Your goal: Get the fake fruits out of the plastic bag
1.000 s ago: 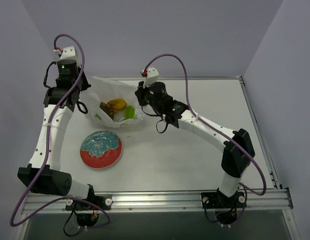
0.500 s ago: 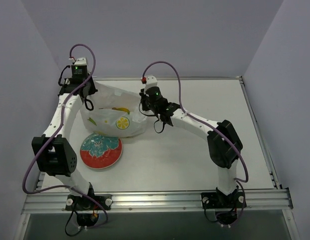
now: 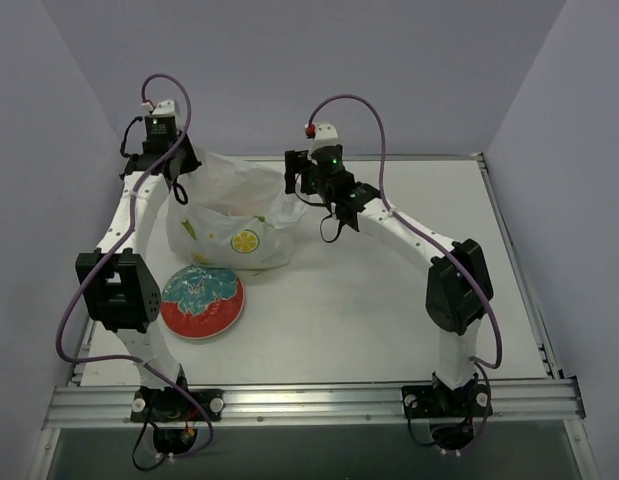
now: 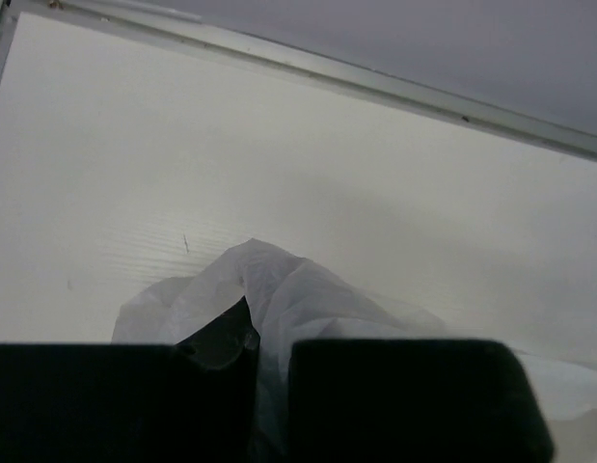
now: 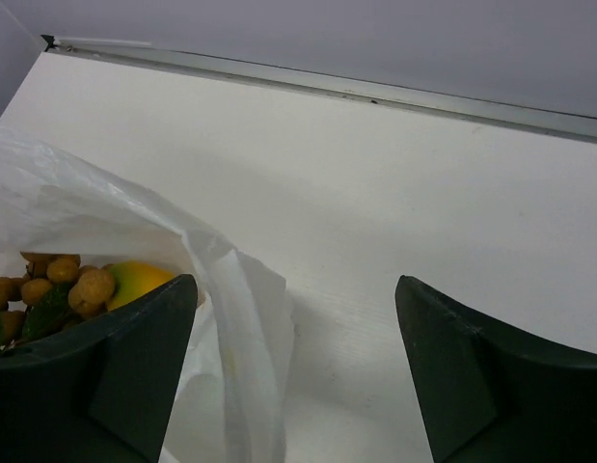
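1. Seen from above, a white surface (image 3: 389,300) carries a crinkled, translucent white plastic bag (image 3: 229,215) in its far left part. The bag stands puffed up between the ends of the two arms.
2. The left fingers (image 3: 177,168) are at the bag's far left top edge. In the left wrist view they are closed almost together, with a fold of the thin plastic pinched in the narrow gap between them.
3. The right fingers (image 3: 296,178) are at the bag's right top edge. In the right wrist view they are spread wide apart and clamp nothing. The bag's rim drapes just beside one of them, and bare surface shows across the rest of the gap.
4. The fake fruits (image 5: 95,282) are inside the bag. Through its open mouth the right wrist view shows a bunch of tan-brown balls with a bit of green leaf, touching a yellow-orange round fruit.
5. A yellow citrus-slice print marks the bag's near side.
6. A round plate (image 3: 202,300), red-rimmed with a teal pattern, lies flat on the surface just in front of the bag, nearer the arm bases. Whether plate and bag touch cannot be told.
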`<state>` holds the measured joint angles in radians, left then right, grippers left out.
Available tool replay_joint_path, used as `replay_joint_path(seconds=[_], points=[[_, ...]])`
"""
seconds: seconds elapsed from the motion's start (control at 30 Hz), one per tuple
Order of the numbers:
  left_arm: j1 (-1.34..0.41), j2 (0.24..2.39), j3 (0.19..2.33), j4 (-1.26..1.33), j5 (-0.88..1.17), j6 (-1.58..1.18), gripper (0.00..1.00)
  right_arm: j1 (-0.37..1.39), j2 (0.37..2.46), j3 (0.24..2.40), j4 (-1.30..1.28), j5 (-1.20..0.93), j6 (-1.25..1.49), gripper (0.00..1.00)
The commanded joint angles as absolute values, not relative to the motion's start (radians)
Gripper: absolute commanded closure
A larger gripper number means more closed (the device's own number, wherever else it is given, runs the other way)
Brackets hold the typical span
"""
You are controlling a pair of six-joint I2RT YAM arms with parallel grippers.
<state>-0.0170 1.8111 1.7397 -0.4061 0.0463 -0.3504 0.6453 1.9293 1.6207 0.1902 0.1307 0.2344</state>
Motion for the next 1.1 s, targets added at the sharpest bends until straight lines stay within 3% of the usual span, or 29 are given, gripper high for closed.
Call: replay_joint_path(seconds=[0.0, 0.17, 0.3, 0.43, 0.53, 0.6, 0.67, 0.7, 0.73, 0.77, 0.93, 1.07], points=[[-0.014, 1.775, 1.85, -0.388, 0.1, -0.388, 0.97, 0.66, 1.771, 1.611, 0.161, 0.182, 0.228, 0.19], [-0.012, 1.744, 1.783, -0.364, 0.11, -0.371, 0.98, 0.66, 1.649, 1.54, 0.161, 0.256, 0.233, 0.12], [-0.006, 1.727, 1.698, -0.327, 0.112, -0.382, 0.98, 0.675, 1.573, 1.539, 0.16, 0.206, 0.227, 0.12], [-0.006, 1.715, 1.635, -0.285, 0.124, -0.408, 0.98, 0.71, 1.551, 1.549, 0.146, 0.16, 0.212, 0.01], [-0.006, 1.695, 1.594, -0.27, 0.133, -0.426, 0.97, 0.745, 1.549, 1.549, 0.144, 0.114, 0.212, 0.01], [-0.006, 1.669, 1.559, -0.247, 0.132, -0.436, 0.98, 0.773, 1.577, 1.565, 0.146, 0.089, 0.207, 0.1], [-0.006, 1.651, 1.53, -0.232, 0.127, -0.439, 0.98, 0.836, 1.626, 1.6, 0.153, 0.062, 0.199, 0.51], [-0.006, 1.646, 1.529, -0.229, 0.126, -0.439, 0.98, 0.836, 1.644, 1.612, 0.153, 0.049, 0.201, 0.52], [-0.006, 1.643, 1.514, -0.227, 0.126, -0.439, 0.98, 0.848, 1.663, 1.624, 0.156, 0.037, 0.204, 0.72], [-0.006, 1.635, 1.508, -0.227, 0.124, -0.437, 0.98, 0.867, 1.683, 1.632, 0.161, 0.023, 0.215, 0.77], [-0.005, 1.589, 1.45, -0.218, 0.129, -0.448, 0.98, 0.908, 1.813, 1.647, 0.187, -0.02, 0.233, 0.8], [-0.005, 1.545, 1.405, -0.216, 0.133, -0.453, 0.98, 0.939, 1.91, 1.643, 0.21, -0.026, 0.25, 0.76]])
